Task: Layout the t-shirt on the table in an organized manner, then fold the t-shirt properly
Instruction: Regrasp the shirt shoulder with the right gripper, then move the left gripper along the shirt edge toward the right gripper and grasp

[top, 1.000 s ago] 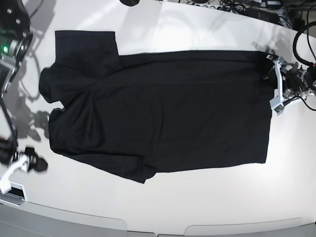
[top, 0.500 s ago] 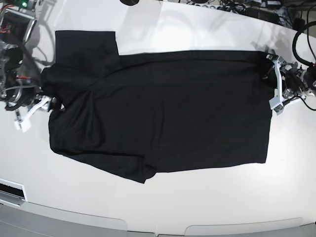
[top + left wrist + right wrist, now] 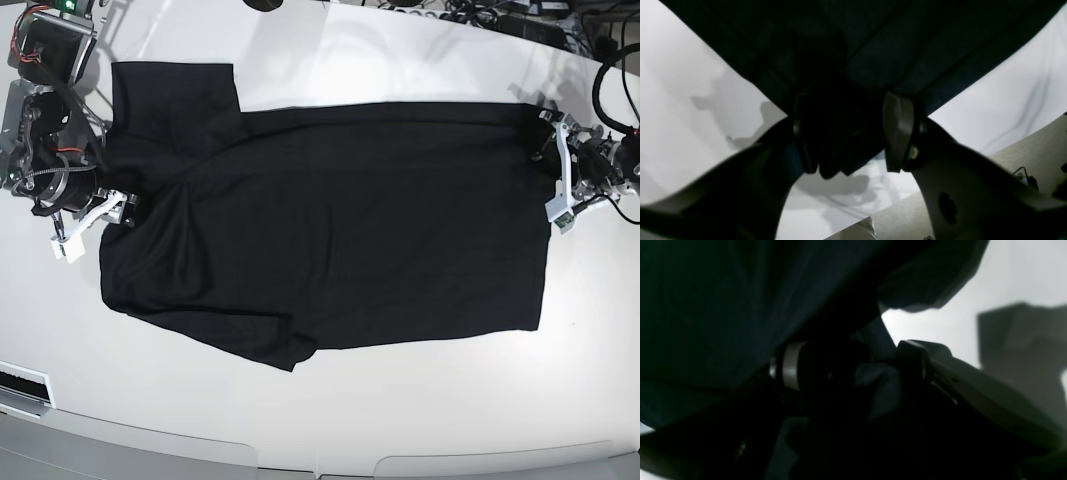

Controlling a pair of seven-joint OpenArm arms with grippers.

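The black shirt [image 3: 330, 225] lies spread flat on the white surface [image 3: 400, 410], collar end toward the base view's left and hem toward its right, one sleeve flat at the upper left and the other at the lower middle, partly rumpled. The left gripper [image 3: 560, 170] sits at the hem edge on the view's right; its wrist view shows the fingers [image 3: 898, 131] spread with a fold of dark hem cloth between them, and whether they press that cloth I cannot tell. The right gripper [image 3: 92, 215] sits at the collar end on the view's left, just beside the bunched neck fabric; its wrist view shows jaws set wide with a lump of shirt cloth between them, though a firm hold is not clear in the dark picture. Cables [image 3: 480, 15] lie along the far edge.
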